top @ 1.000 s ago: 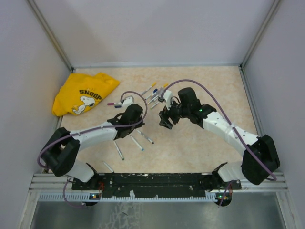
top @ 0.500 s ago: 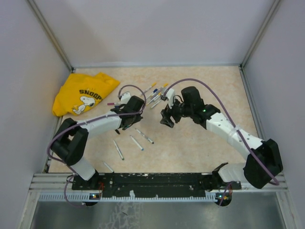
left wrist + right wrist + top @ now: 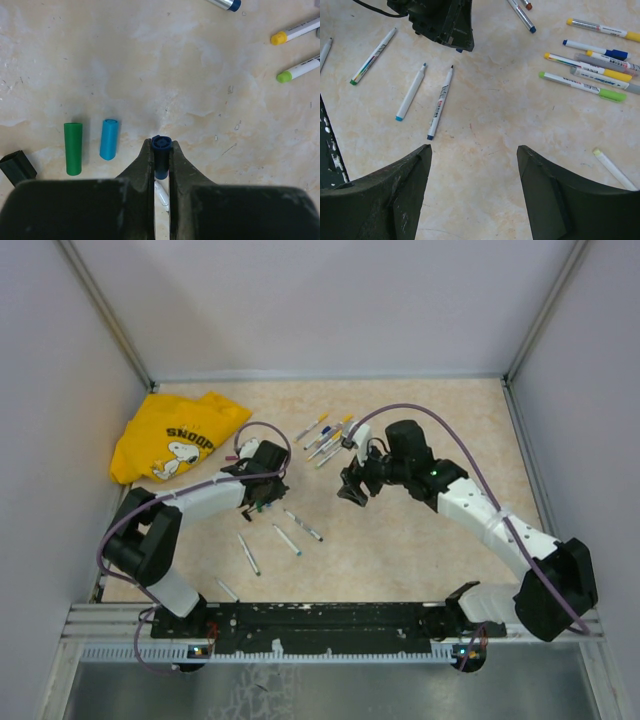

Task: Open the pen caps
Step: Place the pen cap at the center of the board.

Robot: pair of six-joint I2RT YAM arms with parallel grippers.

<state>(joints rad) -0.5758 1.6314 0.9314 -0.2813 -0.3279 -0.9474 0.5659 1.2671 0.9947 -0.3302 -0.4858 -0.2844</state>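
In the left wrist view my left gripper [image 3: 161,144] is shut on a dark blue pen cap [image 3: 162,156], held just above the table. A green cap [image 3: 73,148], a light blue cap [image 3: 109,139] and a black cap [image 3: 17,167] lie loose to its left. My right gripper [image 3: 473,150] is wide open and empty above bare table. Uncapped pens [image 3: 440,102] lie ahead of it on the left. Capped pens [image 3: 585,75] lie in a cluster at its upper right. In the top view the left gripper [image 3: 262,490] and the right gripper [image 3: 352,490] face each other mid-table.
A yellow Snoopy cloth [image 3: 178,435] lies at the far left. Several uncapped barrels [image 3: 286,539] lie near the front between the arms. The capped pens [image 3: 325,437] lie in a cluster behind the grippers. Grey walls enclose the table on three sides.
My left gripper has shifted to the left and a little lower. The right gripper has hardly moved.
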